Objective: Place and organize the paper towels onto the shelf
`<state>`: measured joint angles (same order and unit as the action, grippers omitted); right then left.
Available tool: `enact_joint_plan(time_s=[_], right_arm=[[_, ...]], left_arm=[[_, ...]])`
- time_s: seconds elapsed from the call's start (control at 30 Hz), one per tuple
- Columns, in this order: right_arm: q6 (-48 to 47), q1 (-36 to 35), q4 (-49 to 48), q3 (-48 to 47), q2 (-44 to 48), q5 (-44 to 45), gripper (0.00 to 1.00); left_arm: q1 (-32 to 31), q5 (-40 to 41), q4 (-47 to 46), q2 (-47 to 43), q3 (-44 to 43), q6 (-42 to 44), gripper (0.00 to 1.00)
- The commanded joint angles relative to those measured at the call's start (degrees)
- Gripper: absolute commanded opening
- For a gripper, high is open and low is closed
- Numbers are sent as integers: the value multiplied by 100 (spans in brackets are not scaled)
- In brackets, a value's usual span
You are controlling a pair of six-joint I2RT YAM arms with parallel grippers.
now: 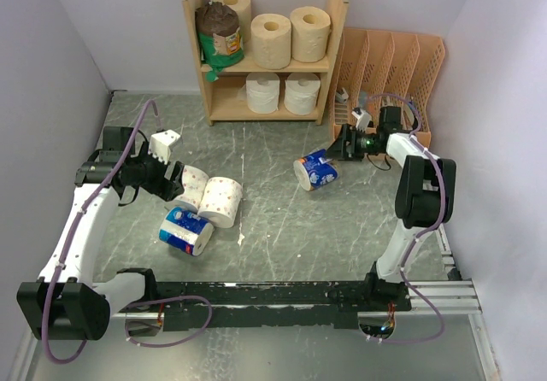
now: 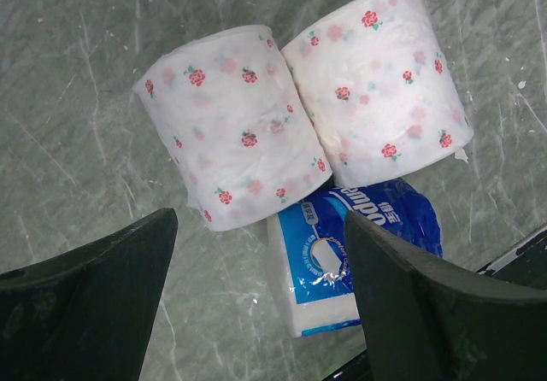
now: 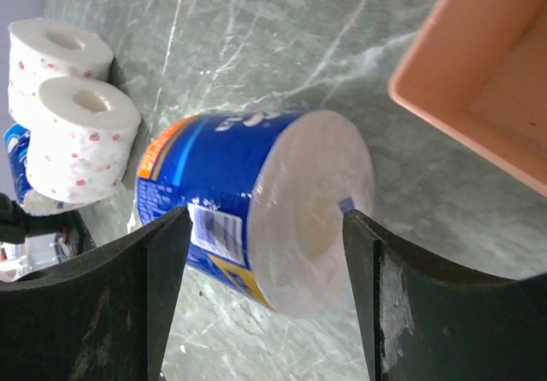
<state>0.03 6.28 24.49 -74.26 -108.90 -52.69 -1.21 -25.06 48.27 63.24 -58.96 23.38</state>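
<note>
Left jaws wide open, empty, over two white rose-printed paper rolls (image 2: 231, 125) touching side by side on the grey marbled worktop (image 1: 282, 227), with a blue-wrapped roll (image 2: 329, 261) against them. Right jaws also spread, gripping nothing — second blue-wrapped roll (image 3: 231, 193) on its side just ahead. Light wood shelf (image 1: 193, 22) holds several more rolls (image 1: 271, 41).

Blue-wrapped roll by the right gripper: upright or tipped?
Tipped: the blue-wrapped roll lies on its side, white flat end facing the right gripper.
</note>
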Motion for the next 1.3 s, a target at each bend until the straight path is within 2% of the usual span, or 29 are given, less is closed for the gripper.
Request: enact_joint_plan(time_s=[0.0,0.2,0.27,0.4,0.57,0.7,0.8,0.93,0.97,1.1,1.27], right_arm=[[97,-147,-137,-47,-14,-296,71],[137,-219,271,-177,-166,-751,69],[77,-221,529,-250,-281,-883,65],[-424,-224,1398,-466,-603,-1185,55],[-1320,-224,2441,-514,-994,-1134,55],[-1642,-219,2667,-425,-1113,-1152,53],[-1460,-223,2482,-347,-1122,-1356,39],[-1295,-233,2376,-405,-1104,-1473,5],[-1230,-226,2339,-446,-1067,-1423,0],[-1010,-213,2151,-747,-262,-853,0],[-963,-644,1720,-1191,1109,1092,0]], left_arm=[[38,44,-19,-48,-29,-9,90],[34,50,-27,-64,-10,-9,90],[33,59,-21,-74,-10,-13,90],[40,69,-31,-101,-8,-8,90],[39,66,-4,-97,-18,0,90],[42,66,-27,-110,-11,-8,90],[36,67,-18,-75,-17,-13,90],[34,80,-2,-83,-19,-9,90],[41,81,-16,-92,-19,-13,90],[42,69,-22,-60,-10,-8,90],[35,36,-38,-19,-8,0,90]])
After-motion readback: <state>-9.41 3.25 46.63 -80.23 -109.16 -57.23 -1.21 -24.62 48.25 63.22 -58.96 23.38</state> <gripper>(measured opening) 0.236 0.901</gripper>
